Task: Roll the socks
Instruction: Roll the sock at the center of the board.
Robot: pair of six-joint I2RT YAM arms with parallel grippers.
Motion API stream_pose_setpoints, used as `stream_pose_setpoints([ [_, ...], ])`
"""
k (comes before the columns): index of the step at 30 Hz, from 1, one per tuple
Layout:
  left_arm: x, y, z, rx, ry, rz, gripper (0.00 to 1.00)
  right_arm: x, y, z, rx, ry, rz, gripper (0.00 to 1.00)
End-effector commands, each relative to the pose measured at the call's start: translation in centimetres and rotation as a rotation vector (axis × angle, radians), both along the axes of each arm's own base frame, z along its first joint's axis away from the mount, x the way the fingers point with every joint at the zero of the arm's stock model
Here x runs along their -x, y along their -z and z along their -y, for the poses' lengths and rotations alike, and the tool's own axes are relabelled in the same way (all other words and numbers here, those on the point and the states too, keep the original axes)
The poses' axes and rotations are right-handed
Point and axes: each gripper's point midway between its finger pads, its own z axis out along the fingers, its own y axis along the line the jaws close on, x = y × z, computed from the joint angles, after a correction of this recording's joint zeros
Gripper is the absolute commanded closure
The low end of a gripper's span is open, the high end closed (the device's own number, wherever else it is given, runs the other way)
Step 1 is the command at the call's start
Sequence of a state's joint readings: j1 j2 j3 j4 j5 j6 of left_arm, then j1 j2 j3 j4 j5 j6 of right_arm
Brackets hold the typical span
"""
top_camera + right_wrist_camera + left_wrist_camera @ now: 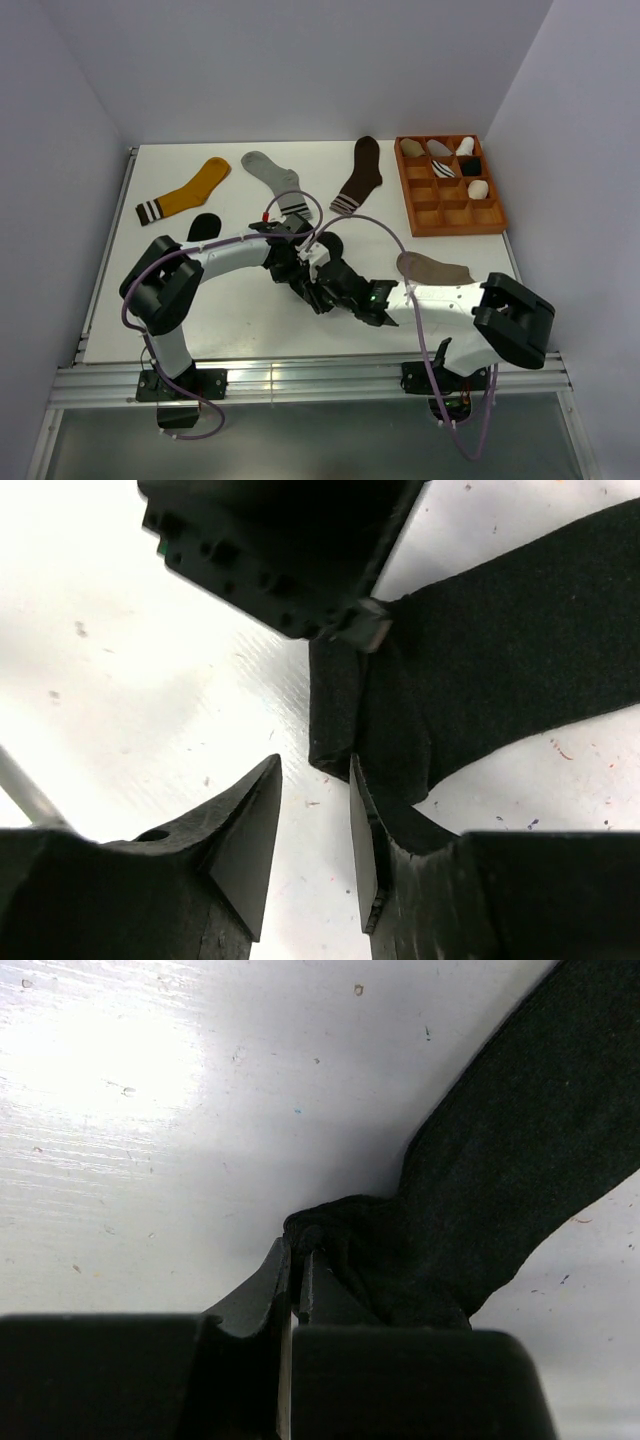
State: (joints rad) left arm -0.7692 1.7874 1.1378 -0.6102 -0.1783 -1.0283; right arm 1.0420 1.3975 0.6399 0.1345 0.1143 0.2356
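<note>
A plain black sock [520,1150] lies at the table's middle, its end folded over; in the top view [333,243] the arms mostly hide it. My left gripper [297,1247] is shut on the folded edge of this sock, low at the table [302,272]. My right gripper [313,765] is open beside the same fold [340,720], its right finger [362,820] touching the sock, and it is empty [320,290]. A taupe sock [435,268] lies flat by the right arm. Another black sock [203,226] lies partly hidden at the left.
A mustard sock [185,193], a light grey sock [272,180] and a dark brown sock [358,176] lie along the back. A brown compartment tray [420,210] holding several rolled socks stands at the back right. White walls close in both sides.
</note>
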Motion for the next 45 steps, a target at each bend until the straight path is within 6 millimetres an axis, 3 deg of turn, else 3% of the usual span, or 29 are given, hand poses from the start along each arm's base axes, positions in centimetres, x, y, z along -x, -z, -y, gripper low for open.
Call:
stream_pose_setpoints([
  [1, 0.4, 0.4, 0.1, -0.014, 0.035, -0.024, 1.00, -1.7, -1.3, -1.1, 0.039, 0.029, 0.146, 0.58],
  [9, 0.5, 0.3, 0.0, -0.011, 0.038, -0.022, 1.00, -1.3, -0.6, -2.9, 0.085, -0.015, 0.181, 0.57],
  [26, 0.7, 0.5, 0.1, -0.002, 0.042, -0.030, 1.00, -1.6, -0.6, -3.6, 0.125, -0.005, 0.248, 0.57],
  [38, 0.7, 0.5, 0.2, 0.000, 0.043, -0.030, 1.00, -1.1, 3.2, -3.6, 0.213, -0.046, 0.197, 0.64],
  [45, 1.0, 0.8, 0.2, 0.012, 0.038, -0.040, 1.00, -0.4, 5.7, -1.3, 0.300, 0.001, 0.128, 0.64],
])
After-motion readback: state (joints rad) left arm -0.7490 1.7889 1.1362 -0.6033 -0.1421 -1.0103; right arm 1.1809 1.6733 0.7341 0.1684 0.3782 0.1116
